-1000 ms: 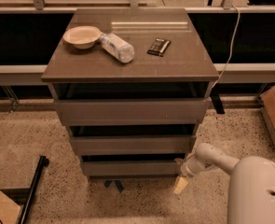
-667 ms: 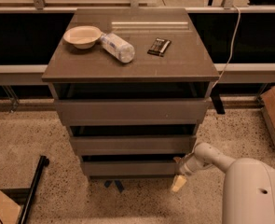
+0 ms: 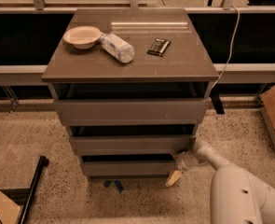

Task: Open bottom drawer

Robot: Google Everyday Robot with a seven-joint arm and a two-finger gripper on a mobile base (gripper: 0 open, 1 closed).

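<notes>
Possibly tool (image 3: 176,168), grip open, slips off bottom drawer (image 3: 127,168) rt corner, w/ handleless front.

High front view of cabinet (image 3: 130,111); claw (image 3: 176,168) lower-right

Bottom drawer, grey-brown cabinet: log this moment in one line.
target: grey-brown flat-fronted bottom drawer | cream-tipped gripper: at its front's right end | state: barely out, if at all

arm (image 3: 239,192): off-white, smooth, rounded | end effector (image 3: 177,168): tan-tipped, low right
</notes>
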